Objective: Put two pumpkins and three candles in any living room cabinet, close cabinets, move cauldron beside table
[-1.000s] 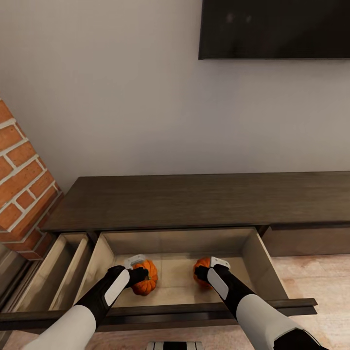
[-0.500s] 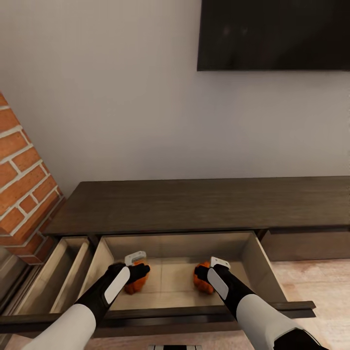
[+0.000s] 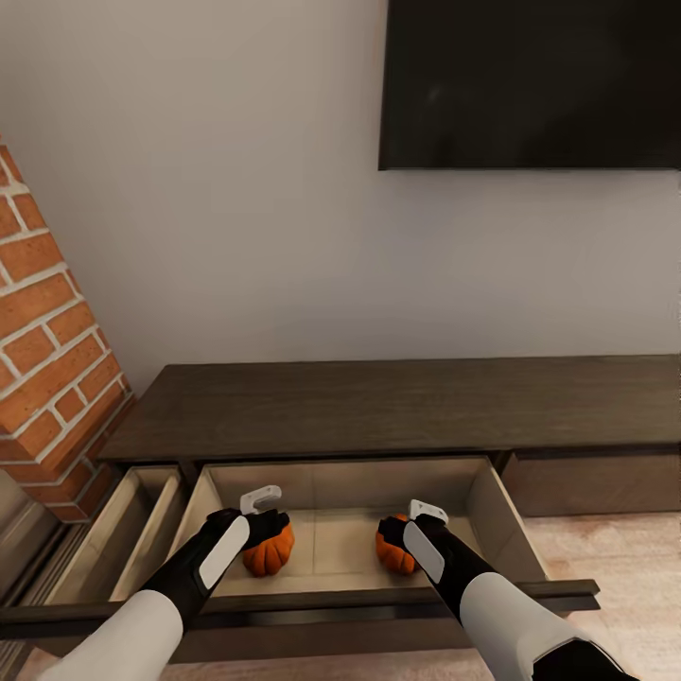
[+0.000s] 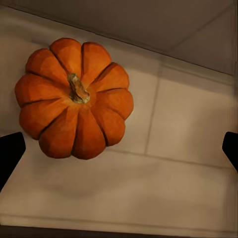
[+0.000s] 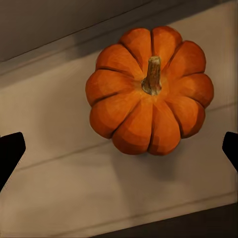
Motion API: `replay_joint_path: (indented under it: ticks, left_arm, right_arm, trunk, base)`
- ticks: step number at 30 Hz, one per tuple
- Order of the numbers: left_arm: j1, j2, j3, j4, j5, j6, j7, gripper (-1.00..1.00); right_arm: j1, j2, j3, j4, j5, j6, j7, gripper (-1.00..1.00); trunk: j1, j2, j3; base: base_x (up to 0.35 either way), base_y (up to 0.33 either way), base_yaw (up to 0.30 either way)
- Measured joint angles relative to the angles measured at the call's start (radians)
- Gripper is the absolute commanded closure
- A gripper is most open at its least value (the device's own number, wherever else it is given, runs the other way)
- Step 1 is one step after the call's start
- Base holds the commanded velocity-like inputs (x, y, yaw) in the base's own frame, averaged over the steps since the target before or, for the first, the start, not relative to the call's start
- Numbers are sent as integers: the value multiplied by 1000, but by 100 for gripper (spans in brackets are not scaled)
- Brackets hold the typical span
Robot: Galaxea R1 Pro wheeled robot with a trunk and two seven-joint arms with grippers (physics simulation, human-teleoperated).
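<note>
Both pumpkins (image 3: pixel 269 551) sit in the cabinet (image 3: pixel 378 407) drawer; my jaws released (rigid, ribbed, light, I judge; grip across the flanks).

Two pumpkins (image 3: pixel 268 551) (image 3: pixel 393 551), two open drawers (image 3: pixel 492 501) (image 3: pixel 118 515), one dark screen (image 3: pixel 530 85)

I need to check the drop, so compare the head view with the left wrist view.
Head view alone: the wall-mounted screen, brick column, cabinet top, right gripper above the right pumpkin, and the narrow side drawer. Left wrist view alone: the left pumpkin's stem, seen from above. Both: that pumpkin resting free on the open drawer's pale floor, with the left gripper open.
</note>
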Motion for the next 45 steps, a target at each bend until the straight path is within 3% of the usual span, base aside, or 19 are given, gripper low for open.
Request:
replay_joint_path:
  ticks: [45]
  left_arm:
    - [0,-1,0,0,1,0,-2,-100]
  right_arm:
    - [0,0,0,0,0,0,0,-100]
  trunk:
    - [-20,11,174]
  base:
    - [-36,8,0]
